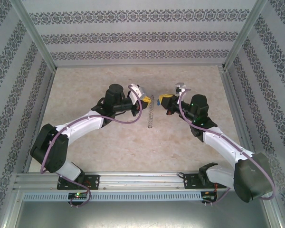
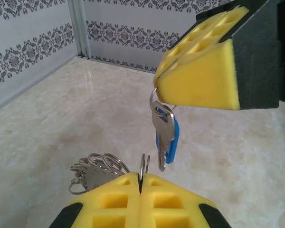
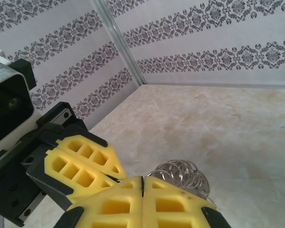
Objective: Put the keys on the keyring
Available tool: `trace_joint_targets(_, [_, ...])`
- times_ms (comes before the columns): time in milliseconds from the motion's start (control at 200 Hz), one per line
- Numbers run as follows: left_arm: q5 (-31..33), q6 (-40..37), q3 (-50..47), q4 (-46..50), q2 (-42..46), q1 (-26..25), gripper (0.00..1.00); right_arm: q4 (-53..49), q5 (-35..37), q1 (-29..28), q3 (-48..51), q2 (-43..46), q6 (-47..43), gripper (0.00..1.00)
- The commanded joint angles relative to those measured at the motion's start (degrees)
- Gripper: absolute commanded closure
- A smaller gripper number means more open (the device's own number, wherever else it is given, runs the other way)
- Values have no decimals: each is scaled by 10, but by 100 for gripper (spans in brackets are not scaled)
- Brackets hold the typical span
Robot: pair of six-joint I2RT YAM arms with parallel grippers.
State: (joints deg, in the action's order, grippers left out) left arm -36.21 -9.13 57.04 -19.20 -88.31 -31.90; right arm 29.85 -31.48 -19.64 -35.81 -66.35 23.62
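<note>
1. Above the middle of the table (image 1: 109,152), your left gripper (image 2: 140,180) is pinched fully closed on one loop of the keyring (image 2: 96,167), with the other loops bunched just beside it.
2. Your right gripper (image 3: 142,183) is also closed and holds the small ring the keys hang from, just above that loop.
3. Hold both grips firm and bring the keys' small ring to the loop's split end, which I cannot quite make out.
4. Turn slowly so that nothing slips.
</note>
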Motion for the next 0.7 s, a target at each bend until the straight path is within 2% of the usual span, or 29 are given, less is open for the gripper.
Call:
trace_joint_targets(0, [5,-18,25,-11,12,-8,100,23,-22,-7,4,14,-16,100])
trace_joint_targets(694, [-3,-21,28,0,24,-13,100,0,-7,-52,-29,-14,-41,100])
